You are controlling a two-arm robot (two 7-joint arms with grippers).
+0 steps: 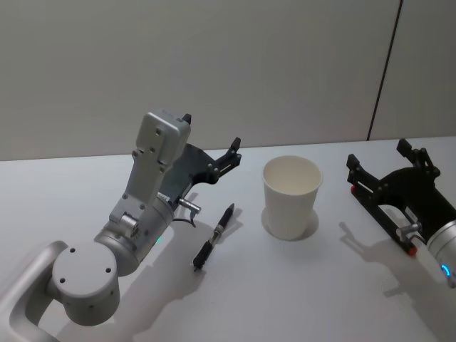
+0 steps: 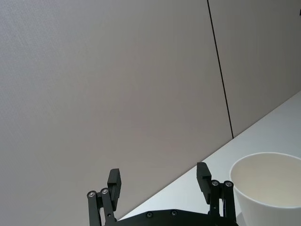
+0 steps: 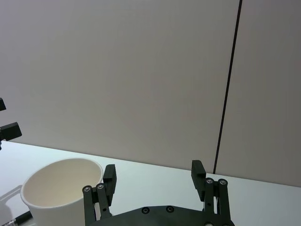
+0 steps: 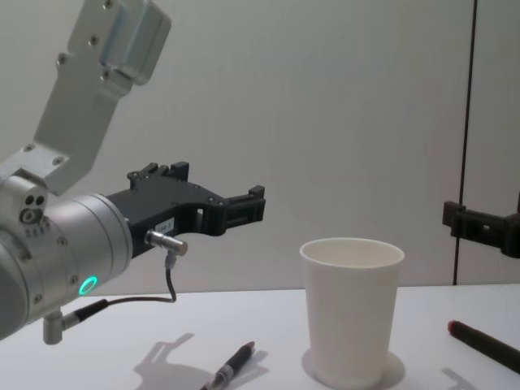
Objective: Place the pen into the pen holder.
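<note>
Down from the head, low and level from the chest, toward the wall from both wrists; sharing the pen holder (image 1: 291, 196).

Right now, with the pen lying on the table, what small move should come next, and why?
Probably lower the left gripper toward the pen: it hangs open above the table, and the pen lies flat near it, left of the pen holder. The right gripper sits open on the holder's right.

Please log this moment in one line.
pen: on table, left of pen holder | left gripper: open, raised near pen | right gripper: open, right of pen holder
</note>
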